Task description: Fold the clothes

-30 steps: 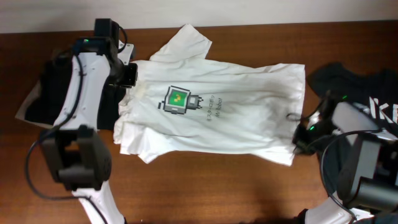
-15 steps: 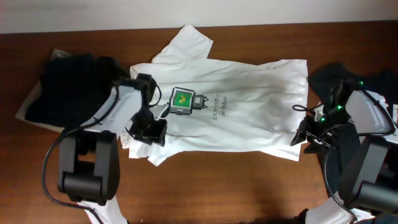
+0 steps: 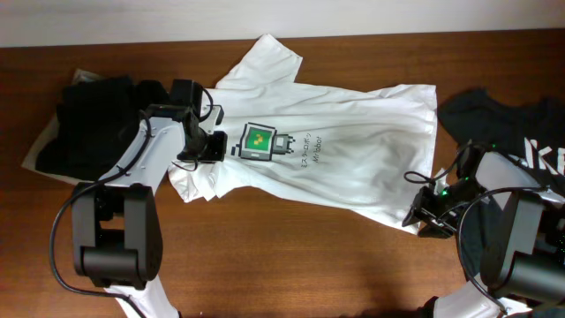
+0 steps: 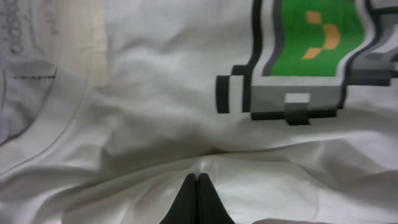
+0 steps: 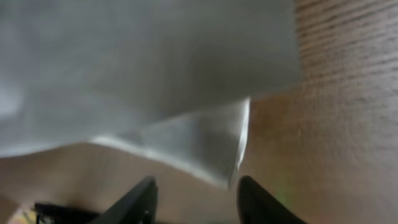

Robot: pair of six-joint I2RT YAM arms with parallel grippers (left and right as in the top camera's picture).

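Observation:
The white T-shirt (image 3: 353, 168) lies spread face up across the table, its green-and-grey robot print (image 3: 259, 141) left of centre. My left gripper (image 3: 214, 147) sits on the shirt just left of the print. In the left wrist view its tips (image 4: 197, 178) are shut together with a ridge of white fabric gathered at them, below the print (image 4: 311, 56). My right gripper (image 3: 418, 215) is at the shirt's lower right corner. In the right wrist view it stands open (image 5: 196, 190), with the hem corner (image 5: 205, 143) hanging just above the gap.
A heap of black clothes (image 3: 88, 124) lies at the far left on a pale sheet (image 3: 33, 157). Another black shirt (image 3: 503, 110) with white lettering lies at the right edge. Bare brown wood (image 3: 291, 256) runs along the front of the table.
My left gripper went from the collar to the shirt's lower left, then up beside the print, and shut. My right gripper opened and stayed at the lower right corner. The shirt's left edge shifted.

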